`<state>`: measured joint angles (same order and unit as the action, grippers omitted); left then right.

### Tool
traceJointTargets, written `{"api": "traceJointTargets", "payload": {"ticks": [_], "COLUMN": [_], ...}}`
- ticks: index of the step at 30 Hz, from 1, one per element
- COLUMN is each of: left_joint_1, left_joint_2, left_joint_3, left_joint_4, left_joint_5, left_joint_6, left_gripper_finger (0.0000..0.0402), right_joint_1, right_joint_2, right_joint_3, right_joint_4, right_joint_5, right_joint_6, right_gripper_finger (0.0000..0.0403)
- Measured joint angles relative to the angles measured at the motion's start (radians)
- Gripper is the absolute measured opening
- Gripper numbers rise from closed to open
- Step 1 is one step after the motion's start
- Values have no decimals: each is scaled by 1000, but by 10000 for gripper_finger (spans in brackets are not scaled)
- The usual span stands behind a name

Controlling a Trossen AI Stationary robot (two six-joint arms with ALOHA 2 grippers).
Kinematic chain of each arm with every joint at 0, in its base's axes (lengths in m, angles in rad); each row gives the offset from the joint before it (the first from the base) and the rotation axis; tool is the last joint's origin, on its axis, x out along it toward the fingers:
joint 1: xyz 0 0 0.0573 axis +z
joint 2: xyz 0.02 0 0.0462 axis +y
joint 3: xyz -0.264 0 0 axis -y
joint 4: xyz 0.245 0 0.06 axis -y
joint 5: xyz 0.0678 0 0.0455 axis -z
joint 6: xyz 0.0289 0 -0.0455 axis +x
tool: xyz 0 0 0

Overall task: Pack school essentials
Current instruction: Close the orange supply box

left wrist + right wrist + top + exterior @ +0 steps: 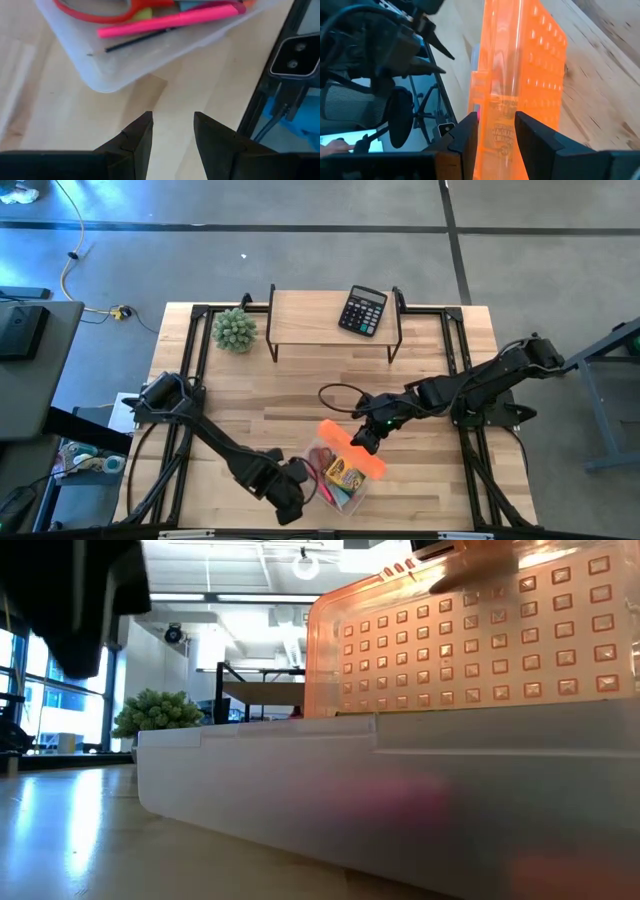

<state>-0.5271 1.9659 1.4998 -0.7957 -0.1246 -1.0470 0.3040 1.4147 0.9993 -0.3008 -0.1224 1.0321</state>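
A clear plastic pencil box (338, 492) sits near the table's near edge, its orange lid (352, 448) swung up on the far side. The low view shows the box wall (400, 790) with the lid (470, 640) standing above it. Inside lie red-handled scissors (100, 12), a pink pen (170, 19), a thin pencil (135, 41) and a yellow pack (345, 473). My right gripper (366, 442) is shut on the lid. My left gripper (298, 482) is open just left of the box's near corner (107, 82), touching nothing. My right gripper (495, 130) pinches the orange lid's free edge (497, 107) between its two fingers, one on each face. It comes slanting down from the table's far right. The lid is raised off the box and stands tilted, while the box stays on the table.
A black calculator (362, 310) lies on a raised wooden shelf (310, 315) at the far edge. A spiky green plant (234, 329) stands at the far left, and a black cable loop (335, 390) hangs from my right arm's wrist above mid-table. Black frame rails (455, 350) run along both sides.
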Motion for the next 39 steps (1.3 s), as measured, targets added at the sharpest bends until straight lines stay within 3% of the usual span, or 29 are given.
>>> {"api": "traceJointTargets", "payload": {"ticks": [12,21,28,39], "left_joint_1": [31,49,52,90], "left_joint_2": [46,54,54,54], "left_joint_3": [-114,-113,-113,-113], "left_joint_4": [173,225,247,317], "left_joint_5": [-14,-57,-111,-168], "left_joint_6": [-46,-91,-106,-104], "left_gripper_finger": [133,133,133,133], "right_joint_1": [0,25,82,124], "right_joint_2": [0,0,2,80], "right_joint_3": [0,1,1,2], "right_joint_4": [4,54,75,176], "right_joint_5": [3,11,87,104], "right_joint_6": [0,43,99,125], "right_gripper_finger": [122,122,122,122]}}
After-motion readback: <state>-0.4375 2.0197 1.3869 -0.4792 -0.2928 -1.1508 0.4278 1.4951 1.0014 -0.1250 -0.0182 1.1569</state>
